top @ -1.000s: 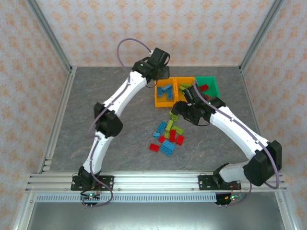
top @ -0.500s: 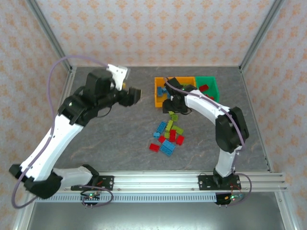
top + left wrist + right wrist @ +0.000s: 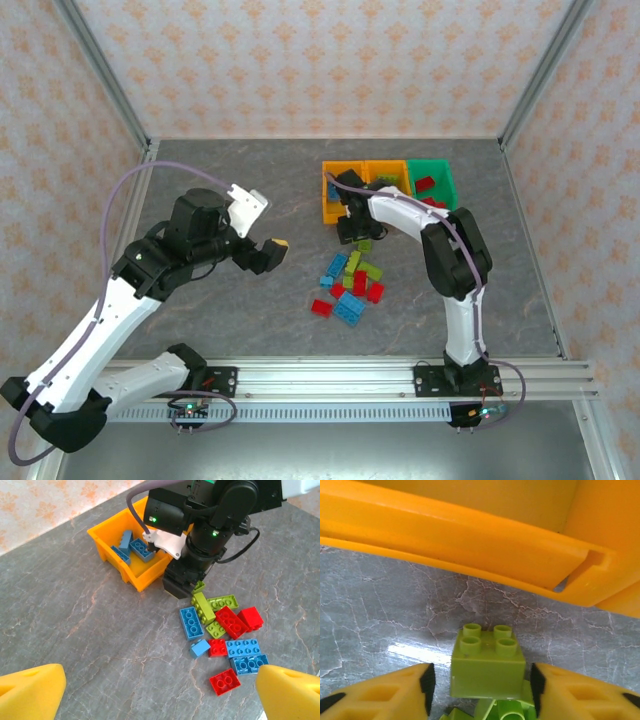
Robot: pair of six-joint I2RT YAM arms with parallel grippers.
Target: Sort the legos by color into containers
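Legos point(image 3: 350, 285): loose blue, lime and red pile on the table point(image 3: 200, 180), near three bins point(image 3: 385, 162). Lime brick point(image 3: 487, 672) just beside an orange bin point(image 3: 445, 525), flanked by the right gripper point(image 3: 481, 682), fingers apart, not clamped. Left gripper point(image 3: 160, 692) spread wide, empty, well left of the pile.

- The left arm point(image 3: 118, 300) has swung back from over the left orange bin point(image 3: 327, 190) to the table's point(image 3: 230, 180) left side.
- Its gripper point(image 3: 272, 252) now hangs well apart from the legos point(image 3: 352, 285), with its fingers spread wider.
- The right gripper point(image 3: 350, 228) has moved left to just in front of that bin.
- Its fingers have narrowed around a lime brick point(image 3: 487, 672), leaving slim gaps.
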